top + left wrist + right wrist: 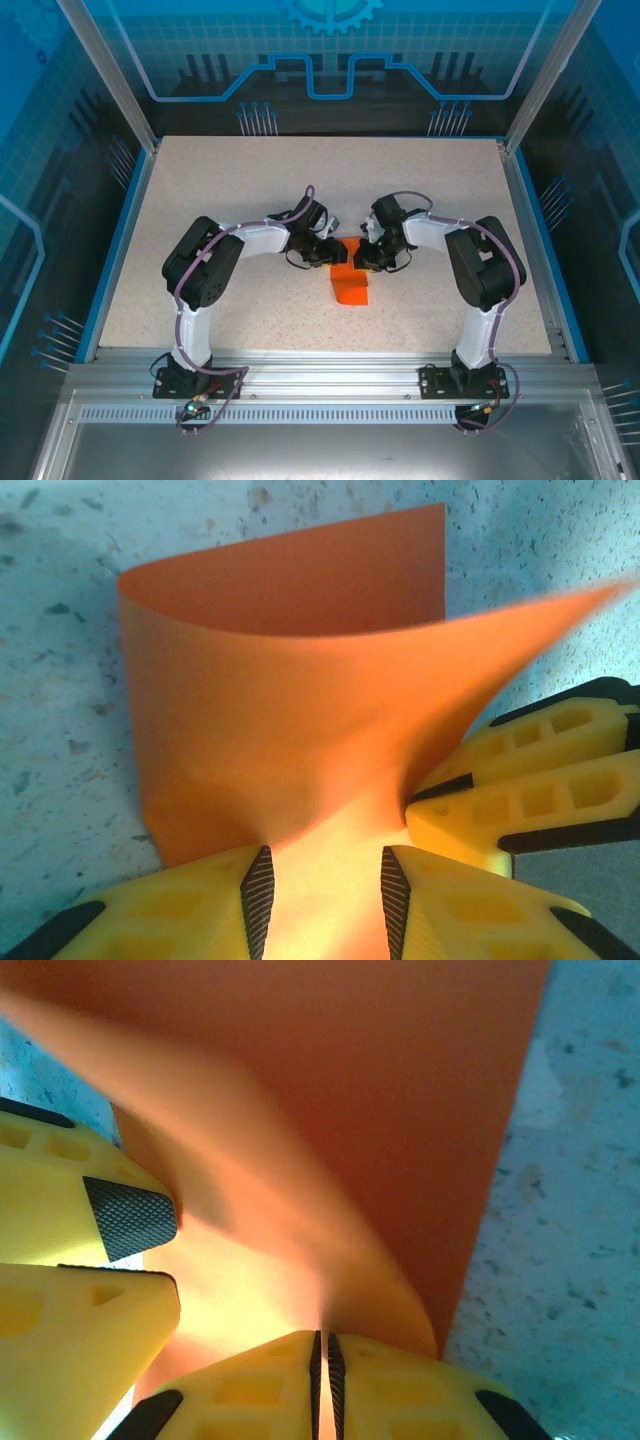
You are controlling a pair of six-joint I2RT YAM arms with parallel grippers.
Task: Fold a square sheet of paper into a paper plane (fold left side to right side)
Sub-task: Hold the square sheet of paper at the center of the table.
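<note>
Closest to me, in the right wrist view, my right gripper (322, 1365) is clenched on the near edge of the square sheet of paper (400, 1110), jaws tight with only orange between them. My left gripper (322, 890) stands released, jaws apart, and the sheet runs through the gap unpinched. Beyond that, the paper arches toward 12 o'clock in a loose curl with no crease. From above, it lies at the middle of the table (250, 180), at 6 o'clock from both grippers. I judge the fold already carried over. I should bring the held edge level and match the corners before pressing, or the crease will skew.
</note>
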